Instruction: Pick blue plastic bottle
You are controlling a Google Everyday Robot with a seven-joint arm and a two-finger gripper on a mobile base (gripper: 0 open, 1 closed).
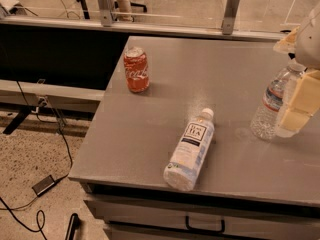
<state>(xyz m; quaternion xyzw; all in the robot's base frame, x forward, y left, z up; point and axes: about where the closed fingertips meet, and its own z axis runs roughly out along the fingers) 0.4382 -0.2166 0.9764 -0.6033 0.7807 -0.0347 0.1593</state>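
The blue plastic bottle (190, 151) lies on its side on the grey table (200, 69), near the front edge. Its white cap points toward the back right and its dark square "TEA" label faces up. My gripper (300, 104), with pale yellow parts, hangs at the right edge of the view, well to the right of the blue bottle and a little above the table. It is right beside a clear water bottle and partly covers it. Nothing shows in its hold.
A clear ribbed water bottle (272, 106) with a red-and-blue label stands upright at the right. A red soda can (136, 70) stands upright at the back left. The table's left edge drops to a floor with cables (45, 184). A glass partition runs behind the table.
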